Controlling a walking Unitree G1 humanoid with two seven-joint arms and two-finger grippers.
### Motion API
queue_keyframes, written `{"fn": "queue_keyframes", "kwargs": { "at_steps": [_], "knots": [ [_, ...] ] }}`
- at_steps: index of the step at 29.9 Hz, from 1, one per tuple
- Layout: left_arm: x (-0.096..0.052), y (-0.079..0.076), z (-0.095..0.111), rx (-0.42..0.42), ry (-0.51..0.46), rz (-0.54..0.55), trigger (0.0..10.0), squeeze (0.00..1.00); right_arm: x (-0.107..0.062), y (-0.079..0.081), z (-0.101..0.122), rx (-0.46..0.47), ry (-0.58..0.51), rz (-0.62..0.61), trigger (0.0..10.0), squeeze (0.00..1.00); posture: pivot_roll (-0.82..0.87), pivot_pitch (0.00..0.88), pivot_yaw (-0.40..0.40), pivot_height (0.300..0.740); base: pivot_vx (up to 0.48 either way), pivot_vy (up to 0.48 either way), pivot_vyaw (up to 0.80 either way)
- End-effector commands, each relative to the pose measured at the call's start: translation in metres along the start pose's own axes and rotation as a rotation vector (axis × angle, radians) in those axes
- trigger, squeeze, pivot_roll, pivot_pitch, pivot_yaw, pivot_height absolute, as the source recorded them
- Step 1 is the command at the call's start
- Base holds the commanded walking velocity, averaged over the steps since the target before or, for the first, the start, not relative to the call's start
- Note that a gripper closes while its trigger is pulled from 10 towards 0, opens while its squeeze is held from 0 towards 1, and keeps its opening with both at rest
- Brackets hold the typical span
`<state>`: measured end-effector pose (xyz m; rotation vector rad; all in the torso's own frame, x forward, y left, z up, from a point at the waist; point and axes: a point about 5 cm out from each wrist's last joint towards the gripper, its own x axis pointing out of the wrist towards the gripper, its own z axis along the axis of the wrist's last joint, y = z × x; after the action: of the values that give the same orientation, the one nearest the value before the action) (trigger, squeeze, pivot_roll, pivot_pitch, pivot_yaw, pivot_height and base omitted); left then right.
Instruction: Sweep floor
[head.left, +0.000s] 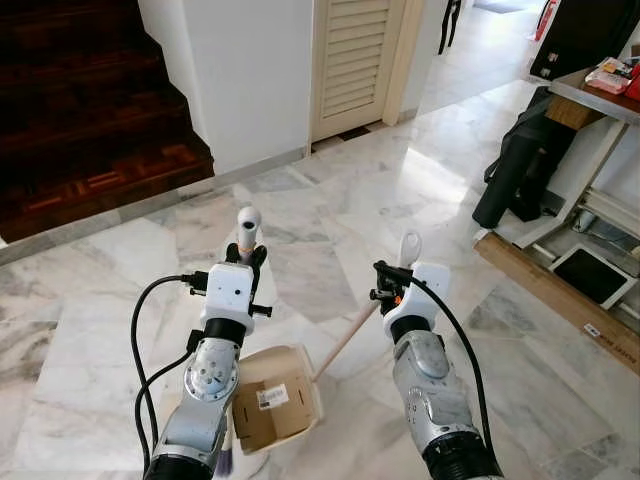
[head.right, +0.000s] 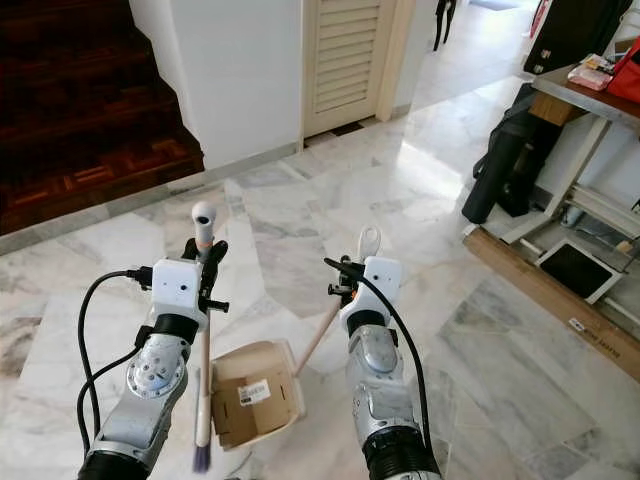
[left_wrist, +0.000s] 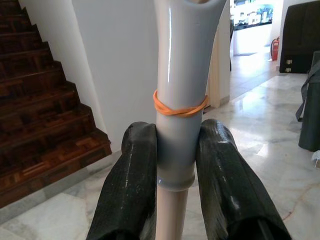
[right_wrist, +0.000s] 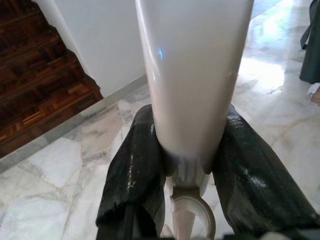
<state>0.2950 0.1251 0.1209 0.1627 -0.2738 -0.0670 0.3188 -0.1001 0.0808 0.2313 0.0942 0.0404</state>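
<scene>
My left gripper (head.left: 248, 256) is shut on the broom handle (left_wrist: 180, 75), a grey grip with an orange rubber band around it. The broom stick runs down beside my left arm to its bristles (head.right: 200, 459) at the floor. My right gripper (head.left: 402, 270) is shut on the white dustpan handle (right_wrist: 192, 75), which slants down to the left. The tan dustpan (head.left: 275, 400) sits on the marble floor (head.left: 330, 200) between my arms, with a label on its top.
A dark wooden staircase (head.left: 80, 120) rises at the far left beside a white wall corner (head.left: 250, 80) and a louvred door (head.left: 355, 60). To the right stand a black bag (head.left: 515, 170), a table (head.left: 590, 100) and a long board (head.left: 560, 295) on the floor.
</scene>
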Motion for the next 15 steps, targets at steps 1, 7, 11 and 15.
{"fn": "queue_keyframes", "kwargs": {
  "at_steps": [1, 7, 11, 15],
  "knots": [
    [0.0035, -0.0017, 0.007, -0.004, -0.03, -0.001, 10.0, 0.0, 0.0043, 0.0065, 0.0092, 0.023, -0.029, 0.021, 10.0, 0.0, 0.12, 0.0, -0.042, 0.74, 0.0, 0.277, 0.0],
    [0.0033, -0.0017, 0.0068, -0.004, -0.029, -0.005, 10.0, 0.0, 0.0045, 0.0071, 0.0088, 0.022, -0.026, 0.022, 10.0, 0.0, 0.12, 0.0, -0.038, 0.74, 0.0, 0.277, 0.0],
    [0.0027, -0.0017, 0.0061, -0.005, -0.027, -0.006, 10.0, 0.0, 0.0043, 0.0075, 0.0079, 0.022, -0.022, 0.023, 10.0, 0.0, 0.12, 0.0, -0.039, 0.74, 0.0, 0.275, 0.0],
    [0.0026, -0.0031, 0.0063, -0.008, -0.028, -0.007, 10.0, 0.0, 0.0043, 0.0072, 0.0077, 0.018, -0.02, 0.027, 10.0, 0.0, 0.11, 0.0, -0.042, 0.74, 0.0, 0.298, 0.0]
  ]
}}
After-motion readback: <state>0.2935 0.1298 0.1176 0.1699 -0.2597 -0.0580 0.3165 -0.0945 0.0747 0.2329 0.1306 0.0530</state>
